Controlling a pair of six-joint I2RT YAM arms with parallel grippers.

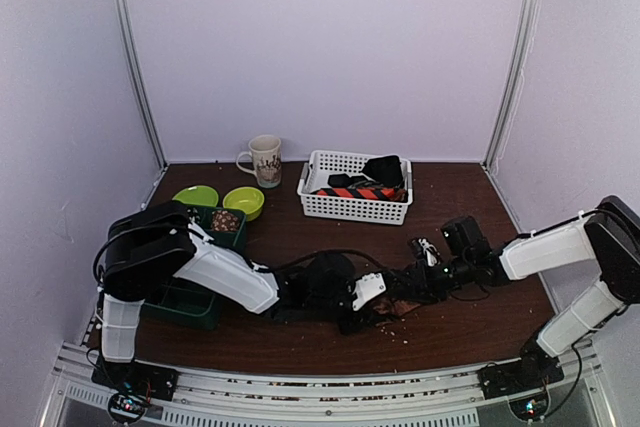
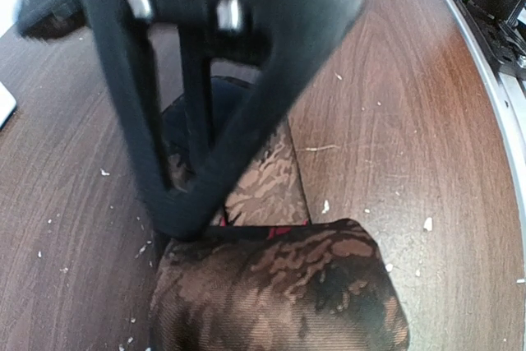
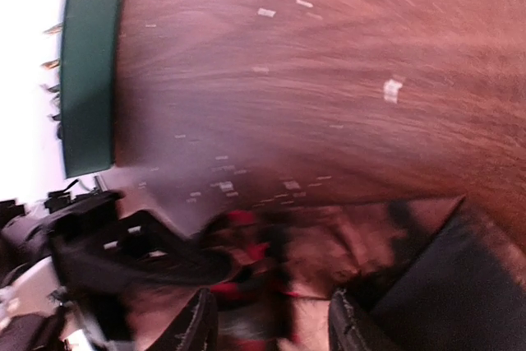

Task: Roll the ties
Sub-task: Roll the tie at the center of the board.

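Observation:
A brown patterned tie [image 1: 396,310] with a red lining lies at the table's middle front, where both arms meet. In the left wrist view its folded end [image 2: 279,293] fills the bottom of the frame, just below my left finger. My left gripper [image 1: 374,297] seems shut on that fold. My right gripper [image 1: 416,281] is just right of it, tip down on the tie [image 2: 182,207]. In the right wrist view its fingers [image 3: 200,322] stand apart with the blurred tie [image 3: 275,281] below them. Loose ties, one orange-red striped [image 1: 366,191] and one black [image 1: 385,168], lie in the white basket [image 1: 345,211].
A mug [image 1: 266,159] and two lime bowls [image 1: 196,195] [image 1: 244,201] stand at the back left. A dark green tray [image 1: 190,303] sits under the left arm and also shows in the right wrist view [image 3: 86,80]. White crumbs dot the wood.

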